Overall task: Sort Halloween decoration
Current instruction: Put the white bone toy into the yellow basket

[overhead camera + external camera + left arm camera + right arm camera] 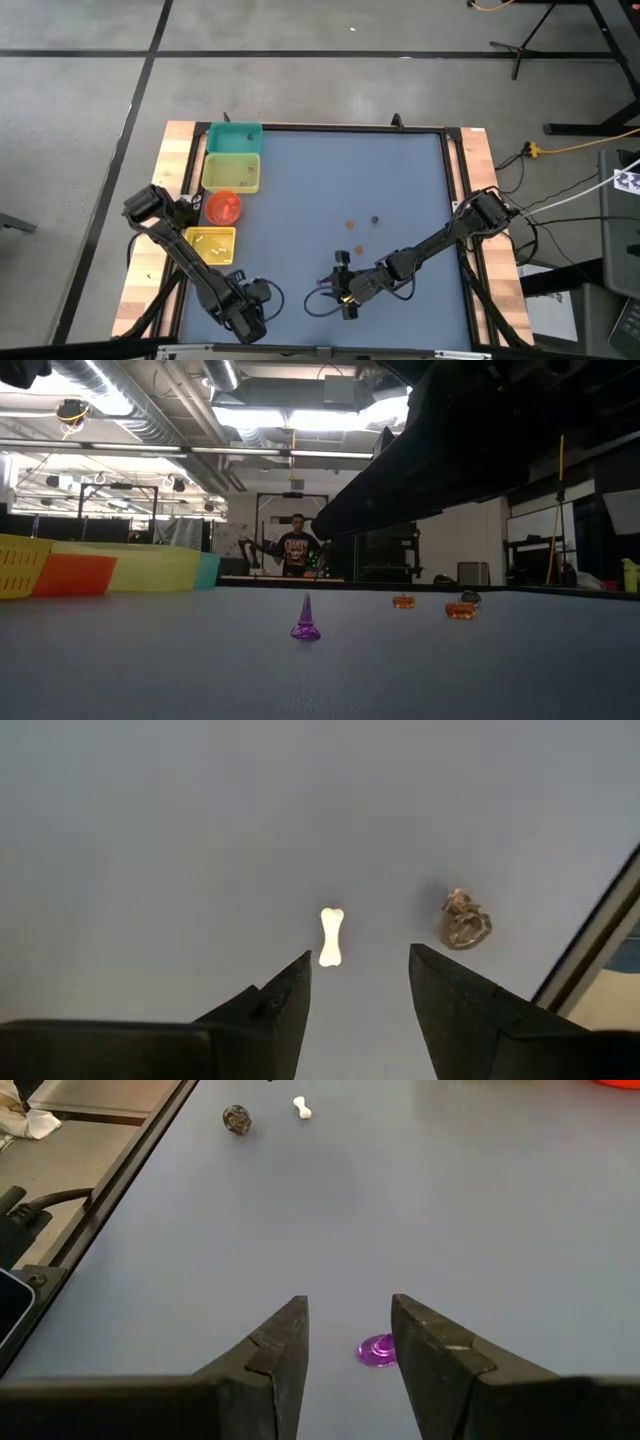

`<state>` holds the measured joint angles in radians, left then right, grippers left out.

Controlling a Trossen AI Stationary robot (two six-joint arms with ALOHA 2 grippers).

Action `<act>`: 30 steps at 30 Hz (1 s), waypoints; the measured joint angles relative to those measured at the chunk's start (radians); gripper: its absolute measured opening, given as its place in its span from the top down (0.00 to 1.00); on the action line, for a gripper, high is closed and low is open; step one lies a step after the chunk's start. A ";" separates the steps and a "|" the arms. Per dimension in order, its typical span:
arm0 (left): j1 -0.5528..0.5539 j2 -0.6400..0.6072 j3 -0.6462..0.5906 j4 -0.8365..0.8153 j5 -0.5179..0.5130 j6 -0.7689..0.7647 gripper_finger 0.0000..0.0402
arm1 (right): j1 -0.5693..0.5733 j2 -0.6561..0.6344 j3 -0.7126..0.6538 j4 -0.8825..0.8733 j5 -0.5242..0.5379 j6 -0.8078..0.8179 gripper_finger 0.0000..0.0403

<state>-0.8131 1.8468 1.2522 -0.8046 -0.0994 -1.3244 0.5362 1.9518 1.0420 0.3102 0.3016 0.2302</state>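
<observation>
On the left of my bench (300,180) I see the bins in a row: a teal bin (235,138), a yellow bin (232,172), a red bin (223,207) and one more yellow bin (211,245) with small bits inside.

My left claw (252,320) is low at the near edge of the bench. Its fingers are open and hold nothing. Just in front of them lies a white bone (331,936). A brown lump (465,918) sits near the bone, close to the bench edge.

My right claw (346,293) is near the middle of the near side. Its fingers are open too, and empty. A purple hat (378,1350) stands upright on the bench just ahead of them, close to one finger. In the low view the hat is a small pointed cone.

Farther out on the bench sit an orange pumpkin (351,224) and a dark ball (375,220), close together. Another orange pumpkin (359,242) lies nearer my right arm.

A person (296,547) stands far back in the room.
</observation>
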 joint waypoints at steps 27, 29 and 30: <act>-0.012 0.092 -0.001 -0.021 0.008 0.000 0.62 | 0.000 0.000 0.000 0.000 0.000 0.000 0.64; -0.012 0.092 -0.001 -0.022 0.009 -0.001 0.62 | 0.000 0.000 0.000 0.000 0.000 0.000 0.64; -0.012 0.092 -0.001 -0.022 0.009 -0.001 0.62 | 0.000 0.000 0.000 0.000 0.000 0.000 0.64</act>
<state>-0.8250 1.9388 1.2514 -0.8261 -0.0902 -1.3251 0.5362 1.9518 1.0420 0.3103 0.3018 0.2302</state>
